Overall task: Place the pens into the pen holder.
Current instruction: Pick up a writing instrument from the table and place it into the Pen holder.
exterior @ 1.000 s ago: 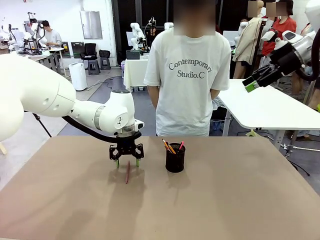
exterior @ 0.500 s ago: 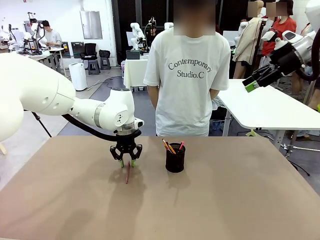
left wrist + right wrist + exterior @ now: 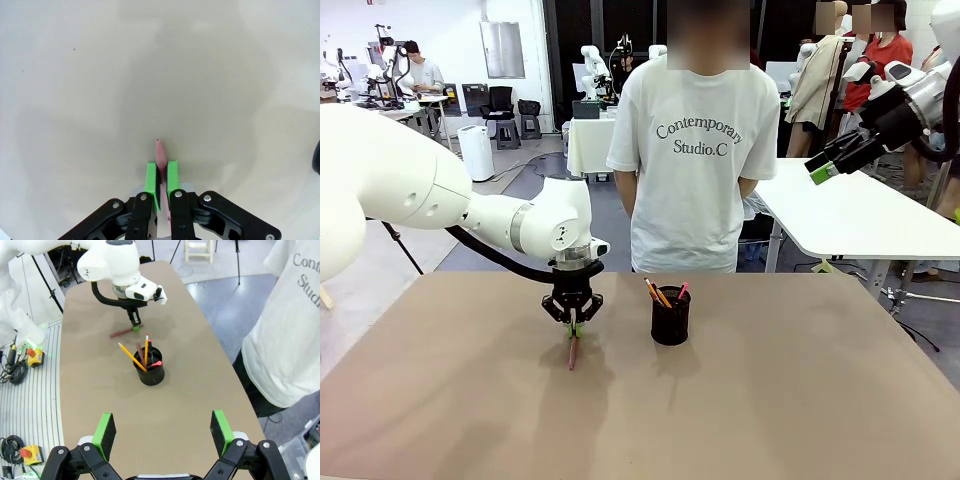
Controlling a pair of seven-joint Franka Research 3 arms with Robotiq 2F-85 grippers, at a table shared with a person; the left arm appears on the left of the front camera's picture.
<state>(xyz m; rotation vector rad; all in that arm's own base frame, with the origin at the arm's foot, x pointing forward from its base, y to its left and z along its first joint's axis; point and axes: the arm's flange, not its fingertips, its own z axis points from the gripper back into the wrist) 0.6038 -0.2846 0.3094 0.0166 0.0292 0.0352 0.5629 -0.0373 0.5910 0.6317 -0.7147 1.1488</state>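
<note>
Left gripper [image 3: 574, 323], left of centre in the front view: jaws clenched on the reddish-brown pen [image 3: 572, 350], which lies flat on the table [image 3: 770, 400]. The grasp sits near one end, so the long free end may droop or pivot on lifting and strike the rim of the pen holder [image 3: 671, 318] at centre. Right gripper [image 3: 823, 169], upper right: jaws released, holding nothing.

White glossy arm [image 3: 410, 200], black tool [image 3: 574, 325] linkage, green pads [image 3: 151, 178], silver screws.
</note>
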